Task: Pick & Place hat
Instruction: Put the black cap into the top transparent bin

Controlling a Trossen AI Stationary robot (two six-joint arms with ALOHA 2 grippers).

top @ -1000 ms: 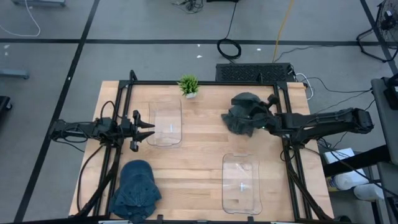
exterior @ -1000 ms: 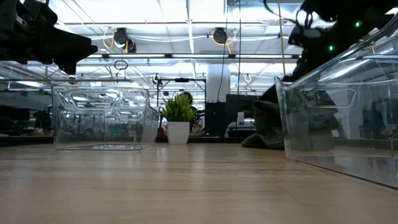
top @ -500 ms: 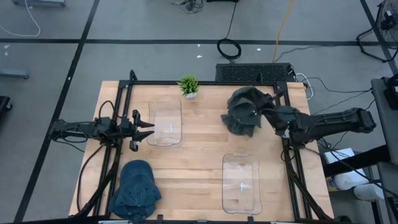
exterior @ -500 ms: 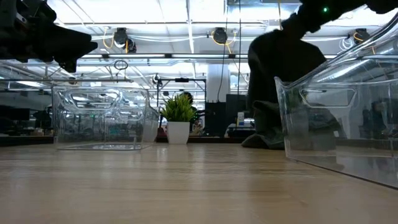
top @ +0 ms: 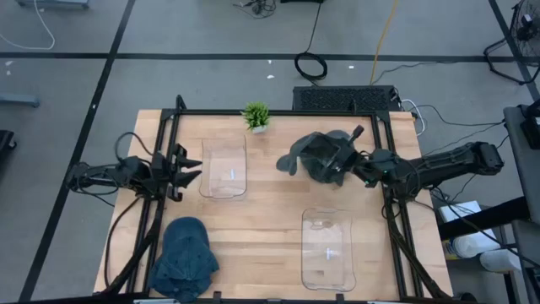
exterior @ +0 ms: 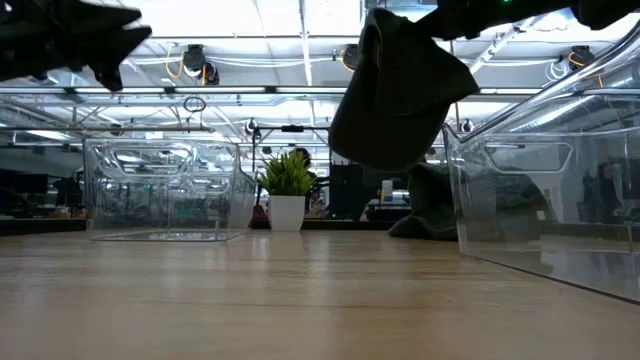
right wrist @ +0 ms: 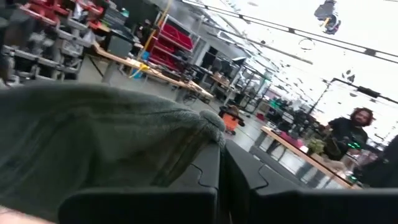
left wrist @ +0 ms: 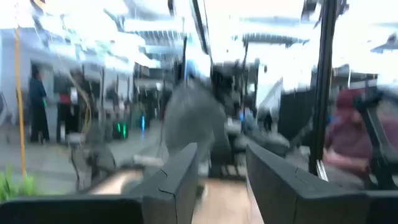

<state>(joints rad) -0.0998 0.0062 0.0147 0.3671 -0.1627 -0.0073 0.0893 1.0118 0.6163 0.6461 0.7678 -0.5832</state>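
Right hand (top: 353, 162) clamped on a dark grey hat (top: 316, 155), hat hanging clear of the table (top: 270, 219), between the two clear bins (top: 224, 166) (top: 326, 247). More dark cloth (exterior: 425, 205) lying on the table behind. Left hand (top: 187, 164) open, hovering at the left edge beside the far bin. Blue hat (top: 184, 257) lying at the near left corner.

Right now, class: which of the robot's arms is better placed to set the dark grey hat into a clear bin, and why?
The right. Its gripper already holds the dark grey hat lifted off the table, near the clear bin. The left gripper is open and empty at the table's left side.
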